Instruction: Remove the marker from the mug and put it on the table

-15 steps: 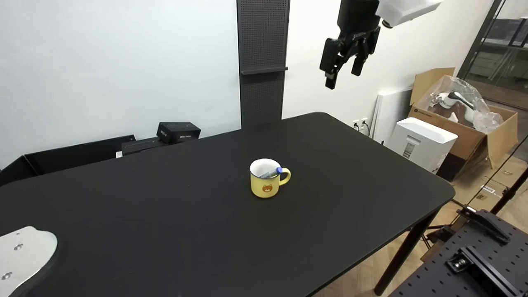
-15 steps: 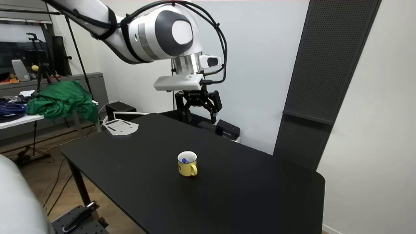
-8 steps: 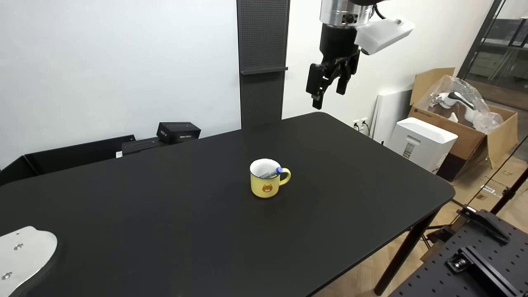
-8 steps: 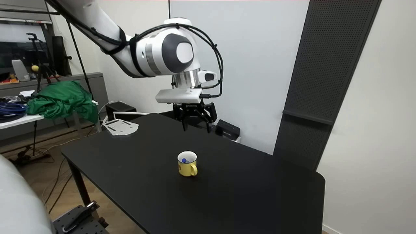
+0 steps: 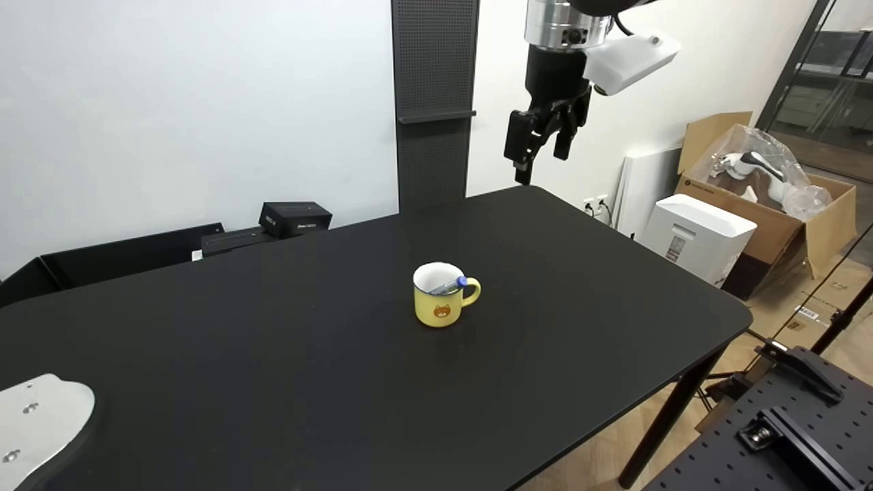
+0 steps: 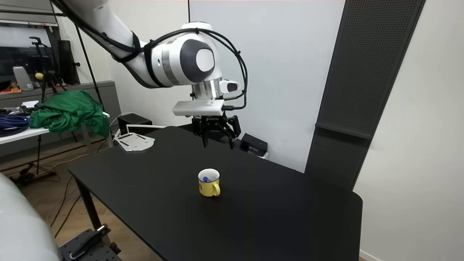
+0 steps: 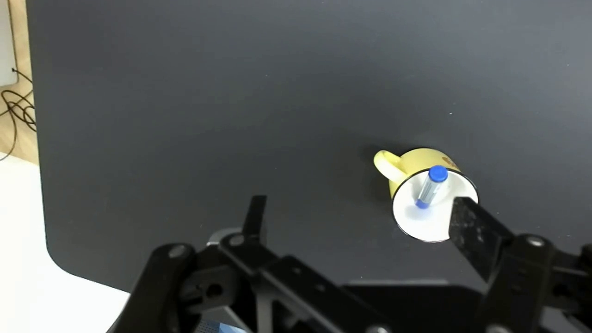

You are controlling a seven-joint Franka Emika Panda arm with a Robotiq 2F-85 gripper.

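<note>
The yellow mug [image 5: 436, 312] stands upright on the black table [image 5: 273, 382]; it also shows in an exterior view [image 6: 207, 189] and the wrist view [image 7: 423, 159]. The marker [image 7: 430, 187], clear-bodied with blue ends, leans inside the mug, its blue end at the rim on the handle side. It shows in both exterior views [image 5: 450, 286] [image 6: 205, 179]. My gripper [image 5: 542, 167] [image 6: 218, 145] is open and empty, pointing down, high above the table and apart from the mug. In the wrist view [image 7: 360, 200] the mug lies beyond the right finger, which hides part of its rim.
A light metal plate [image 5: 44, 423] lies at one end of the table [image 6: 134, 142]. Black boxes [image 5: 295, 219] [image 6: 253, 145] stand beyond the table's wall-side edge. A dark perforated panel [image 5: 436, 102] and a white wall stand behind. A white bin [image 5: 696, 235] and cardboard box stand off the table.
My open gripper has moved down and a little to the left in both exterior views, mostly in the first half second, slightly since. The mug and marker have not moved.
</note>
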